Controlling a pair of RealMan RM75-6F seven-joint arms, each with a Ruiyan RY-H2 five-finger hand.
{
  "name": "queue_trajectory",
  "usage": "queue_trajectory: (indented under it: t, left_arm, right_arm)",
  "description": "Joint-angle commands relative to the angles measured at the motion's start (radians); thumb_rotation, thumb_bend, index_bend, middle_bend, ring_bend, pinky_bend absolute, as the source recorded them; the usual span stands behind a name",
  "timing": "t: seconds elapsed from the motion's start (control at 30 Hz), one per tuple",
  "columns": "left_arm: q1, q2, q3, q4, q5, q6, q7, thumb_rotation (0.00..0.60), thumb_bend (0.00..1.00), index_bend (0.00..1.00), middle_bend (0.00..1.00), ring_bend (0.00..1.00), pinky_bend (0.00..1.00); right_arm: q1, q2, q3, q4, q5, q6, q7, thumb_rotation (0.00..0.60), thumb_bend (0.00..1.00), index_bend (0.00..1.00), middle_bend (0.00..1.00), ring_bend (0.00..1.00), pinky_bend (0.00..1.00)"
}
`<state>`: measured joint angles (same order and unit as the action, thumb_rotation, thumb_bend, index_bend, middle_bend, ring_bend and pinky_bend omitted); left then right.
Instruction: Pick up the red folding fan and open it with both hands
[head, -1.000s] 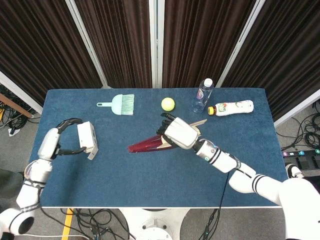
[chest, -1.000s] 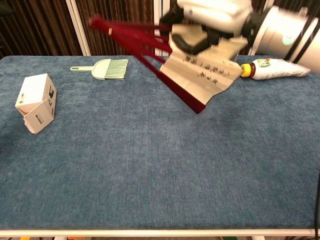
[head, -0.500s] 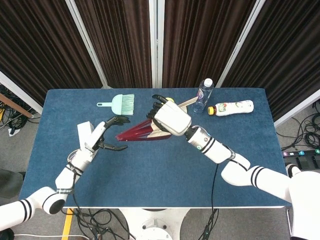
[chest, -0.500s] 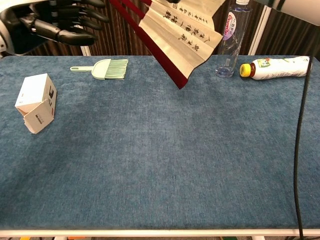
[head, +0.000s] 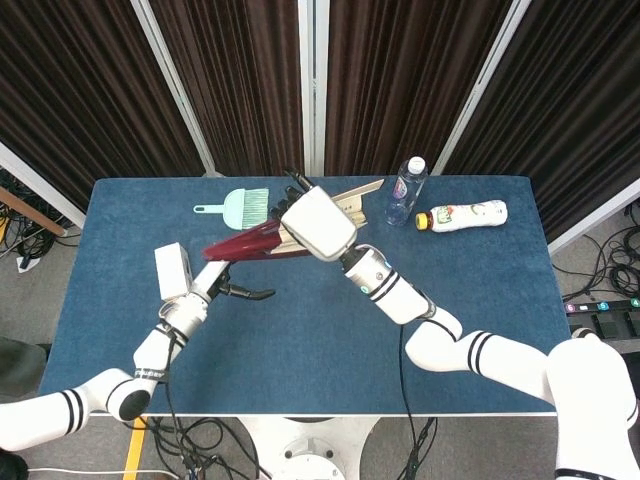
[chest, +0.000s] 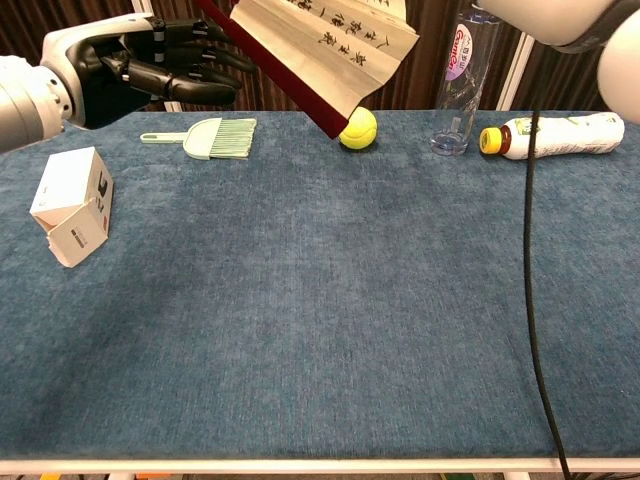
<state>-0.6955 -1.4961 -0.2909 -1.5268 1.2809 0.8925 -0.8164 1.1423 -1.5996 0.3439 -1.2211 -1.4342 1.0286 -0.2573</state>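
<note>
The red folding fan is partly spread and held up above the blue table. My right hand grips it near the middle, with the red ribs pointing left and the paper leaf to the right. In the chest view the fan's cream leaf with black writing and a red edge hangs at the top, and the right hand itself is out of frame. My left hand is raised just left of the fan with its dark fingers spread and nothing in them. From the head camera the left hand sits below the rib ends.
A white box lies at the table's left. A green hand brush is at the back left and a yellow ball at the back middle. An upright clear bottle and a lying white bottle are at the back right.
My right hand has carried the fan up and to the left, uncovering the yellow ball. My left hand has moved from beside the white box to just left of the fan.
</note>
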Motion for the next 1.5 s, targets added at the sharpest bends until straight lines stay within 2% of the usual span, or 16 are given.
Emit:
queue_trajectory:
  t: [0.03, 0.3, 0.5, 0.63, 0.77, 0.93, 1.03, 1.13, 1.27, 1.5]
  left_arm:
    - [-0.004, -0.007, -0.005, -0.007, -0.026, -0.009, 0.026, 0.600, 0.05, 0.25, 0.25, 0.21, 0.24]
    - [-0.010, -0.038, -0.047, -0.013, -0.165, -0.016, 0.105, 0.600, 0.04, 0.29, 0.28, 0.21, 0.25]
    - [-0.017, -0.063, -0.098, -0.021, -0.265, -0.033, 0.105, 0.600, 0.02, 0.35, 0.34, 0.21, 0.26]
    - [-0.017, -0.083, -0.126, -0.023, -0.323, -0.026, 0.116, 0.600, 0.01, 0.41, 0.39, 0.25, 0.27]
    - [-0.020, -0.111, -0.151, -0.013, -0.379, 0.010, 0.156, 0.600, 0.03, 0.50, 0.48, 0.33, 0.34]
    - [-0.011, -0.153, -0.194, -0.013, -0.458, 0.058, 0.174, 0.600, 0.15, 0.65, 0.64, 0.48, 0.42]
    - [-0.001, -0.163, -0.207, -0.010, -0.469, 0.065, 0.172, 0.600, 0.21, 0.73, 0.73, 0.55, 0.47]
    - [0.009, -0.161, -0.200, 0.001, -0.452, 0.070, 0.187, 0.600, 0.27, 0.79, 0.79, 0.59, 0.49]
    - [0.023, -0.145, -0.149, 0.036, -0.371, 0.119, 0.282, 0.600, 0.30, 0.81, 0.82, 0.60, 0.53]
    - [0.051, -0.124, -0.054, 0.118, -0.235, 0.290, 0.559, 0.600, 0.29, 0.81, 0.81, 0.60, 0.53]
  right_arm:
    - [0.020, -0.027, 0.024, 0.010, 0.037, 0.000, -0.063, 0.600, 0.65, 0.81, 0.66, 0.43, 0.15]
    - [0.048, -0.061, 0.040, 0.006, 0.088, -0.019, -0.123, 0.600, 0.65, 0.81, 0.66, 0.43, 0.15]
    - [0.061, -0.096, 0.049, 0.014, 0.121, -0.004, -0.185, 0.600, 0.65, 0.81, 0.66, 0.43, 0.13]
    - [0.065, -0.121, 0.049, 0.018, 0.137, 0.009, -0.219, 0.600, 0.65, 0.81, 0.66, 0.43, 0.12]
    - [0.065, -0.143, 0.052, 0.017, 0.153, 0.027, -0.238, 0.600, 0.65, 0.81, 0.66, 0.43, 0.12]
    - [0.057, -0.156, 0.051, 0.006, 0.166, 0.046, -0.252, 0.600, 0.65, 0.81, 0.66, 0.43, 0.12]
    - [0.048, -0.154, 0.047, -0.007, 0.168, 0.055, -0.249, 0.600, 0.65, 0.81, 0.66, 0.43, 0.12]
    - [0.034, -0.142, 0.041, -0.031, 0.166, 0.063, -0.239, 0.600, 0.65, 0.81, 0.66, 0.43, 0.12]
    - [0.000, -0.094, 0.019, -0.087, 0.149, 0.069, -0.212, 0.600, 0.65, 0.81, 0.66, 0.44, 0.12]
    - [-0.082, 0.027, -0.051, -0.185, 0.098, 0.077, -0.167, 0.600, 0.63, 0.81, 0.66, 0.44, 0.10]
